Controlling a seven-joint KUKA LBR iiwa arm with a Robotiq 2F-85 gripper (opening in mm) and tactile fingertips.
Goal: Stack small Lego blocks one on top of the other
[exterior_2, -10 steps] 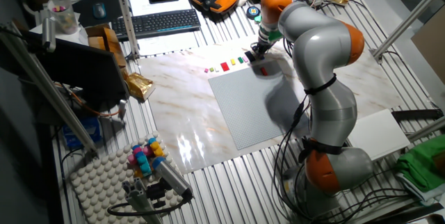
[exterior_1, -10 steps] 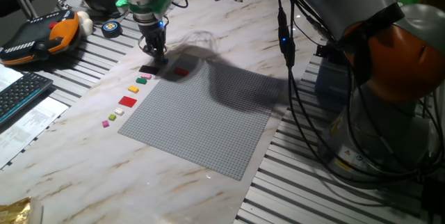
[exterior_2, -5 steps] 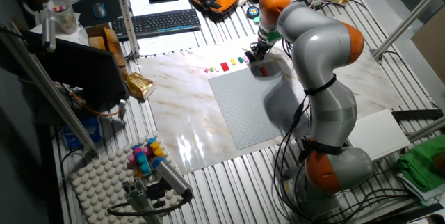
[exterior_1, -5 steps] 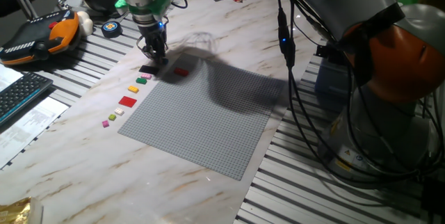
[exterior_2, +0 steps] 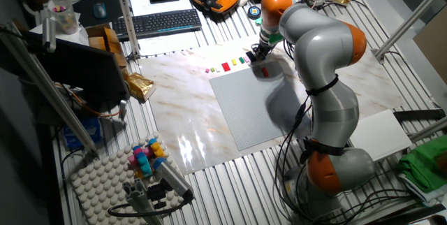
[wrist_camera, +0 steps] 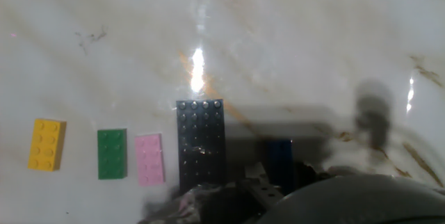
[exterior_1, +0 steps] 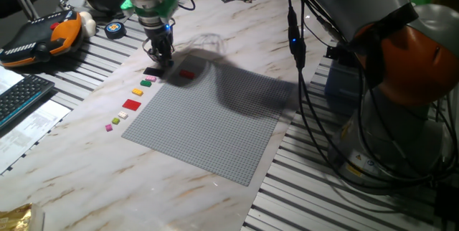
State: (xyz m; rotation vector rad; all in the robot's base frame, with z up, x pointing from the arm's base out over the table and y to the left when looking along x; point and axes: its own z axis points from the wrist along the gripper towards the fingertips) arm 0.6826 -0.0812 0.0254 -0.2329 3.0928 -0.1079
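— Where do my fixed cameras sit?
— One looks low across the grey baseplate from close in; the other looks down from high and far. Both share the baseplate.
— My hand view?
— Close, facing the marble table and black piece.

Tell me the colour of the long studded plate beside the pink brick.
Black; the long plate shows best in the hand view, right of the pink brick.

The fixed views were evenly lit from above, and the arm cast a broad soft shadow on the grey baseplate. In the hand view, a bright glare spot sat on the marble surface; the bottom edge was dark and blurred.
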